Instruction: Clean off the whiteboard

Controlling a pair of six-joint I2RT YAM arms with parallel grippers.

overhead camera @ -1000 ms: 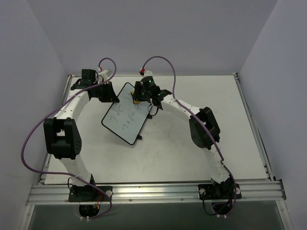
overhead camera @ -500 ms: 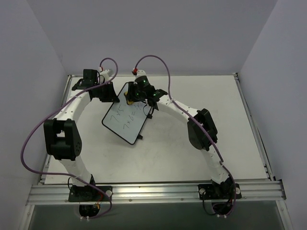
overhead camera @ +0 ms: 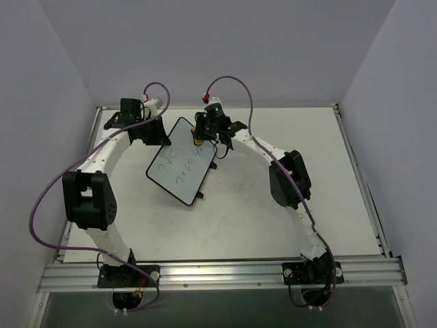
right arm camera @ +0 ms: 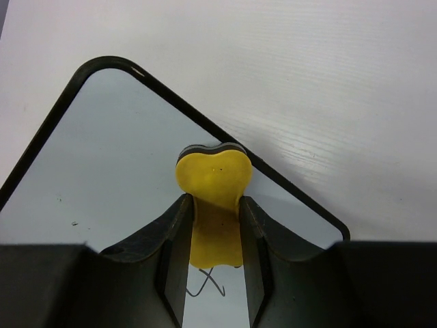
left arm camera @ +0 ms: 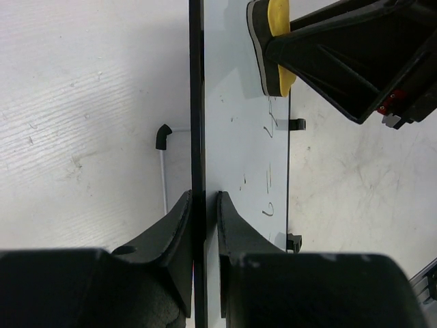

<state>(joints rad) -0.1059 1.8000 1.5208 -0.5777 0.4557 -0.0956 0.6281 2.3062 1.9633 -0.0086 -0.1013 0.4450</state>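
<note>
left fingers [left arm camera: 174, 232] pinch the whiteboard [left arm camera: 239, 137] edge while right fingers [right arm camera: 174, 239] clamp the yellow eraser [right arm camera: 213, 178].

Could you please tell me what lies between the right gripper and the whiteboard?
A yellow eraser with a black pad, clamped by the right gripper, lies between it and the whiteboard; the right wrist view shows this.

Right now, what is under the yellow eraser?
The whiteboard, near its rounded corner. A dark scribble peeks out just past the eraser. Whether any marks lie right beneath it is hidden.
</note>
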